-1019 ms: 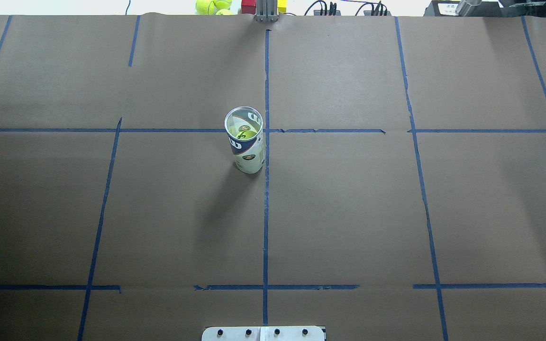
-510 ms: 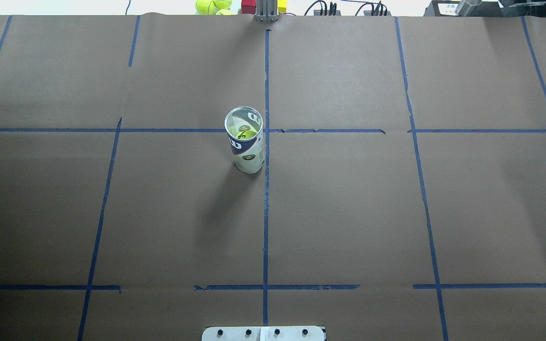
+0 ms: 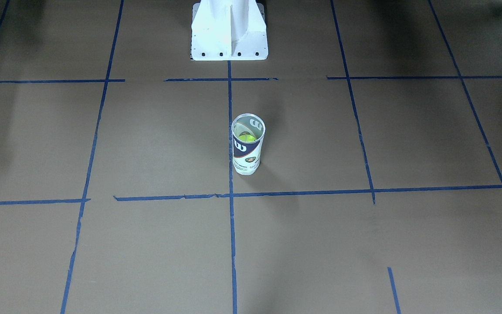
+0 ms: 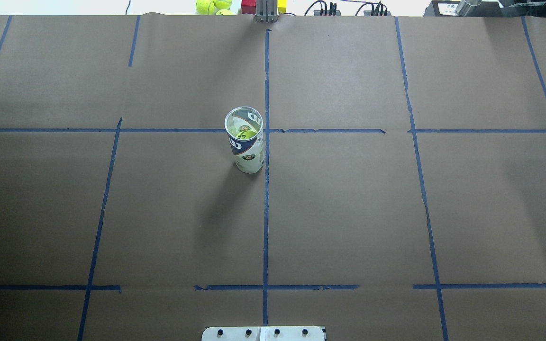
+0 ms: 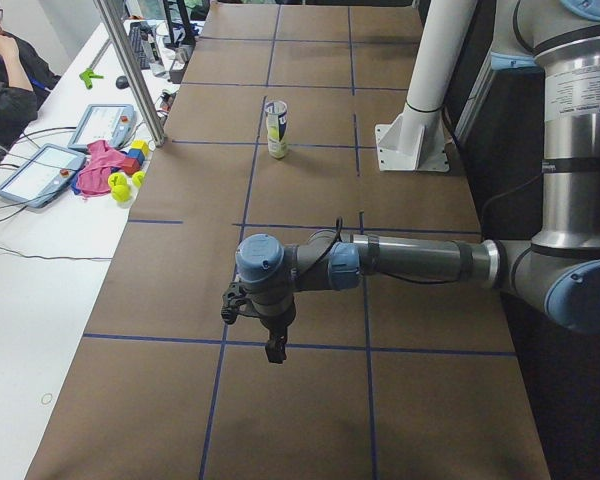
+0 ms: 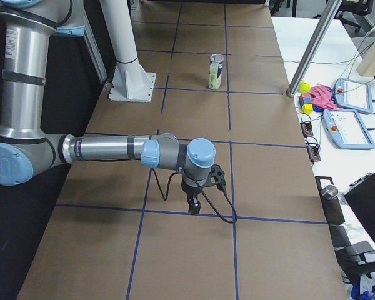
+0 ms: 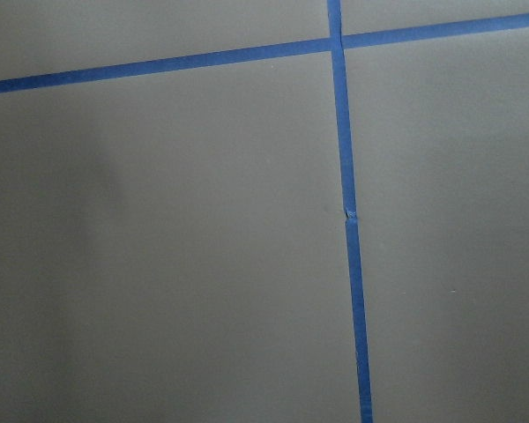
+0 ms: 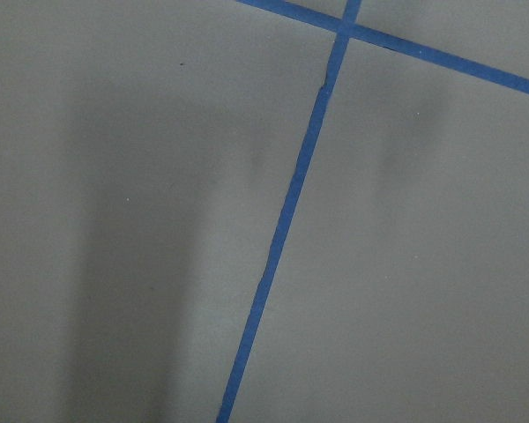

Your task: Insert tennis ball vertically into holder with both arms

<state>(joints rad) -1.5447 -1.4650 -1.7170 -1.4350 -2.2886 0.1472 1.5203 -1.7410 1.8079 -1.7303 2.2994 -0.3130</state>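
Note:
The holder (image 4: 244,142), a clear Wilson can with a navy-and-white label, stands upright near the table's middle, open end up. It also shows in the front-facing view (image 3: 247,148) and both side views (image 5: 276,128) (image 6: 216,70). A yellow-green tennis ball (image 4: 247,135) sits inside it, also seen through the mouth in the front-facing view (image 3: 246,138). My left gripper (image 5: 273,350) hangs over the table's left end, far from the can. My right gripper (image 6: 194,207) hangs over the right end. Whether either is open or shut I cannot tell. Both wrist views show only brown paper and blue tape.
The white pedestal base (image 3: 229,32) stands at the robot's edge. Loose tennis balls (image 4: 211,6) and coloured blocks (image 4: 249,5) lie past the far edge. A metal post (image 5: 130,70), teach pendants (image 6: 344,128) and a seated operator (image 5: 0,70) are on the far side.

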